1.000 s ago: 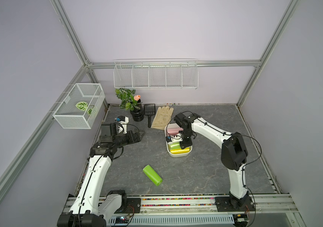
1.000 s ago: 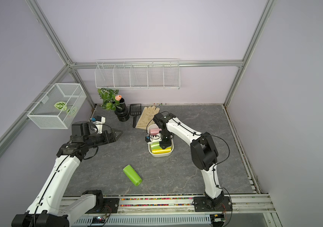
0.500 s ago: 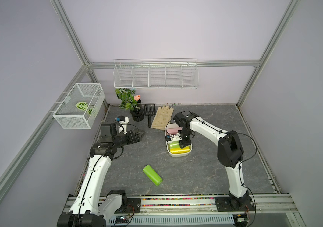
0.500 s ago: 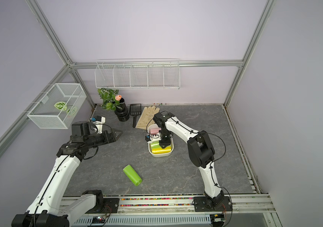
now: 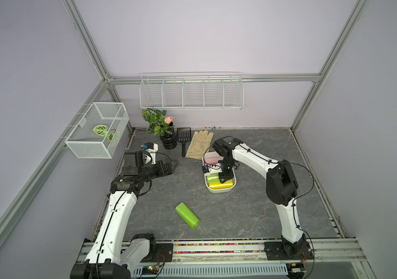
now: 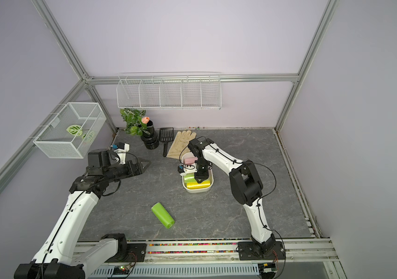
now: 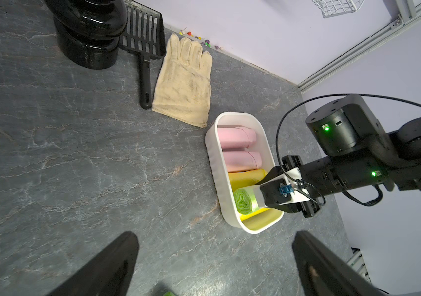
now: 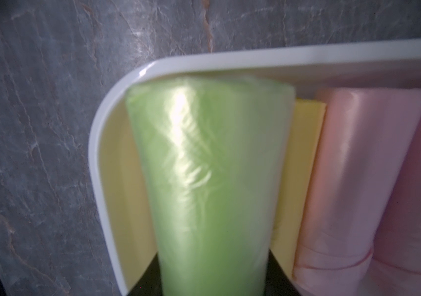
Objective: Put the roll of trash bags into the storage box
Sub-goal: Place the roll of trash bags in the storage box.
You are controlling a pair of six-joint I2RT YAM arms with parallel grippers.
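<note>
The storage box (image 5: 219, 191) (image 6: 197, 190) is a white tub at mid-table holding pink rolls (image 7: 237, 147) and yellow rolls (image 5: 220, 185). My right gripper (image 5: 225, 179) (image 6: 198, 180) (image 8: 212, 271) reaches down into it, shut on a green roll of trash bags (image 5: 213, 178) (image 7: 242, 201) (image 8: 209, 179). That roll lies across the box above the yellow rolls, one end by the box wall (image 8: 107, 123). A second green roll (image 5: 187, 215) (image 6: 163, 215) lies loose on the table nearer the front. My left gripper (image 5: 174, 165) (image 7: 214, 256) hovers open and empty at the left.
A beige glove (image 5: 198, 145), a black scoop (image 5: 183, 136) and a black vase with a plant (image 5: 168, 142) sit behind the box. A wire-mesh basket (image 5: 97, 130) hangs on the left wall and a long wire rack (image 5: 191, 93) on the back wall.
The right arm's elbow has swung slightly left while its gripper stays in the box with the green roll. The left arm has not moved.
</note>
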